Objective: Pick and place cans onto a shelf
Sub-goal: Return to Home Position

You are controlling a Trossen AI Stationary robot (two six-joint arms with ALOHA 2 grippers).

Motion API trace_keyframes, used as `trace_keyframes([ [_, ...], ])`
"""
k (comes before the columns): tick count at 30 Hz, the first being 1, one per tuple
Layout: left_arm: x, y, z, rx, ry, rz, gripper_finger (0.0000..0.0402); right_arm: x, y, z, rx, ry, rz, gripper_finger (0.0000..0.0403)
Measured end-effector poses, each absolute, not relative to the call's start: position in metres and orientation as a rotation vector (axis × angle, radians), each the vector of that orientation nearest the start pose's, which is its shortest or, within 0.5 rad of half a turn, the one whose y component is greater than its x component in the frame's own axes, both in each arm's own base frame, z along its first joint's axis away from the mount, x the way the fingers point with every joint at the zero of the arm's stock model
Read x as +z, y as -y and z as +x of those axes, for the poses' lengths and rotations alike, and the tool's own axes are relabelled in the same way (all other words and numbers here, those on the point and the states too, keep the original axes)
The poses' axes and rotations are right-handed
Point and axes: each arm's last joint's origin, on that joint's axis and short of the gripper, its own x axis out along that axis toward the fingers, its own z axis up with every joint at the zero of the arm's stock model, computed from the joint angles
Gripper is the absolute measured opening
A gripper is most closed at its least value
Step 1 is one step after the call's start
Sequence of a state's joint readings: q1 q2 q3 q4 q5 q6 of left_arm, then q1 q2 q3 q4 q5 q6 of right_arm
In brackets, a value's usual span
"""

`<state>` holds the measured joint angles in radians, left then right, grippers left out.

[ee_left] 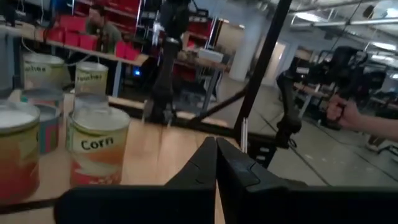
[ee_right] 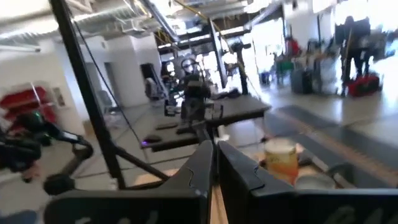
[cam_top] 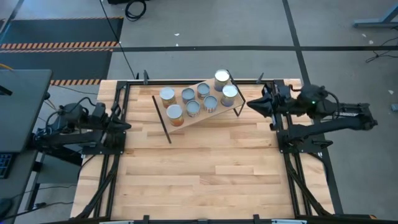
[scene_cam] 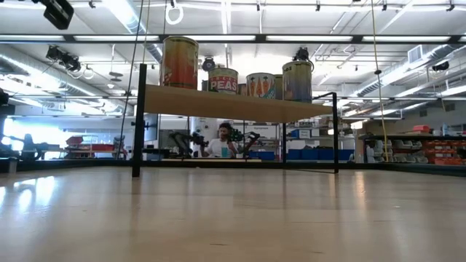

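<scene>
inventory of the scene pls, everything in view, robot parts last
cans: 8, silvery tops, some with orange-tan sides; all on the shelf, in two rows of four
shelf: 1, light wood board on black rod legs; far middle of the table, set at an angle
table: 1, light wood planks; under both arms
person: 1, in the room beyond the table, seen under the shelf in the low view
left gripper: 1, dark; at the table's left edge, fingers shut, holding nothing
right gripper: 1, dark; at the table's right edge near the shelf's right end, fingers shut, holding nothing
</scene>
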<state>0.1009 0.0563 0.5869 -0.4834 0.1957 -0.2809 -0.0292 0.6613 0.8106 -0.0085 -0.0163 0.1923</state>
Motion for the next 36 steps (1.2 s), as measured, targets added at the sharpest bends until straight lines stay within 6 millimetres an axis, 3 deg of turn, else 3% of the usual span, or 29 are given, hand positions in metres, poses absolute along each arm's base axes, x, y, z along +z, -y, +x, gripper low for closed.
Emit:
trace_keyframes([
  [4,0.296,0.002,0.034,-0.091,0.007,-0.274,0.0017,0.377,-0.005,0.135,0.018,0.160,0.111,0.0029],
  [7,0.296,0.002,0.035,-0.081,0.004,-0.269,0.0022,0.380,-0.007,0.119,0.045,0.194,0.099,0.0029],
  [10,0.296,0.001,0.035,-0.050,0.013,-0.249,0.0021,0.371,-0.009,0.106,0.089,0.255,0.045,0.0029],
  [15,0.297,0.003,0.034,-0.130,0.025,-0.074,0.0016,0.331,-0.010,0.098,0.090,0.358,-0.003,0.0029],
  [23,0.298,0.002,0.034,-0.104,0.037,-0.080,0.0020,0.270,-0.007,0.064,0.132,0.552,0.139,0.0029],
  [29,0.301,0.002,0.034,-0.104,0.059,-0.175,0.0016,0.257,-0.008,0.071,0.151,0.524,0.112,0.0029],
  [32,0.298,0.002,0.033,-0.098,0.049,-0.181,0.0019,0.238,-0.006,0.077,0.110,0.505,0.164,0.0029],
  [36,0.287,-0.003,0.046,0.043,0.105,-0.122,0.0020,0.212,-0.007,0.085,0.126,0.494,0.234,0.0029],
])
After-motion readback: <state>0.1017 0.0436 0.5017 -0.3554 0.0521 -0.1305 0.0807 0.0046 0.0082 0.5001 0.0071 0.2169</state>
